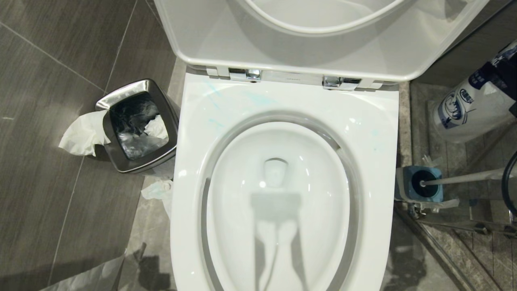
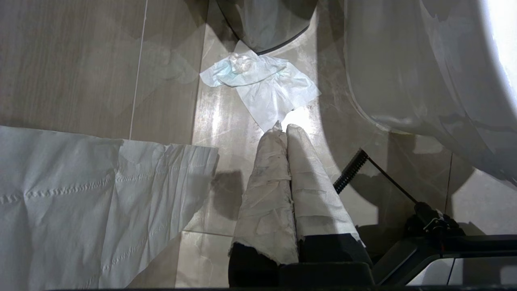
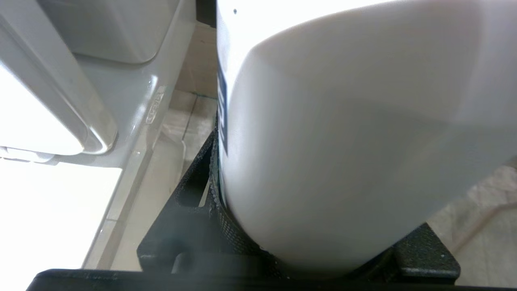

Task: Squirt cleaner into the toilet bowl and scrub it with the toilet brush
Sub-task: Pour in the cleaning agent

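- The right gripper point(image 3: 323, 242) is clamping a white cleaner bottle point(image 1: 470, 107) to the right of the toilet bowl point(image 1: 282, 194).
- The toilet brush point(image 1: 460, 178) is resting in its blue holder point(image 1: 420, 184), also right of the bowl.
- The left gripper point(image 2: 284, 131) is hanging with its fingers pressed together, holding nothing, above tissue point(image 2: 262, 87) lying left of the bowl.

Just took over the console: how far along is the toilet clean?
Done: faint blue streaks on the toilet bowl rim suggest cleaner was squirted. In hand: the right gripper grips the cleaner bottle beside the toilet. Left: scrubbing; the toilet brush sits in its holder. The left gripper is shut, idle.
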